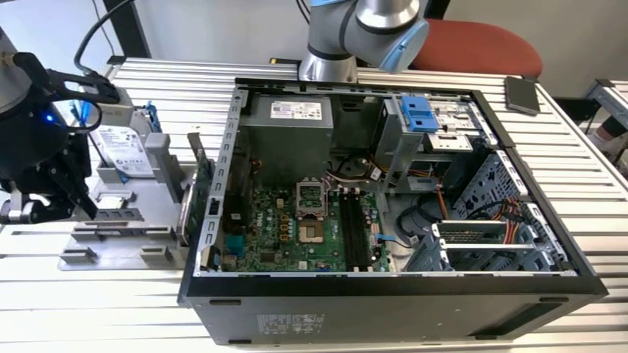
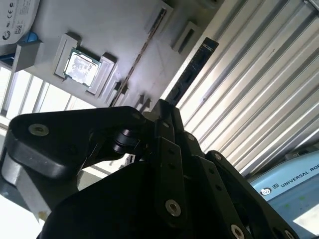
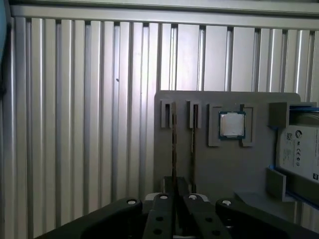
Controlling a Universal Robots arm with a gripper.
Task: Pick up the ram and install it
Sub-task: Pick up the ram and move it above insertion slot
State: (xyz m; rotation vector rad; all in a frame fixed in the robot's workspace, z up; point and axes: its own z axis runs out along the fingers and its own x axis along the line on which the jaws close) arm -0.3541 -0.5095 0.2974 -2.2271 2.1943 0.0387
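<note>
The pincer (image 3: pixel 175 185) is pulled in narrow. Its two fingers look pressed on both flat sides of the ram (image 3: pixel 173 144), at the end of the stick nearest the arm. The ram hangs from the fingers in the air above the gray tray (image 3: pixel 224 169), and the slot closest to the tray's outer edge, where the bare table (image 3: pixel 75 124) begins, is empty. It looks lifted out already. The other ram (image 3: pixel 193 142) stands in the next slot, apart from the fingers. Farther in on the tray sit a square chip (image 3: pixel 232 124) and then the drive (image 3: pixel 299 149) at the far side. In the exterior view the tray lies near the table's edge on the exterior view's left, and the open case (image 1: pixel 393 294) is just beside it, with its long empty slots inside. I think the ram is very light, thin and stiff, but easy to hurt. It could snap if it is bent, and its smooth sides could slip or tip in a loose hold. The best place to hold it seems to be the flat sides up near the top edge, away from the bottom edge that goes into a slot.
</note>
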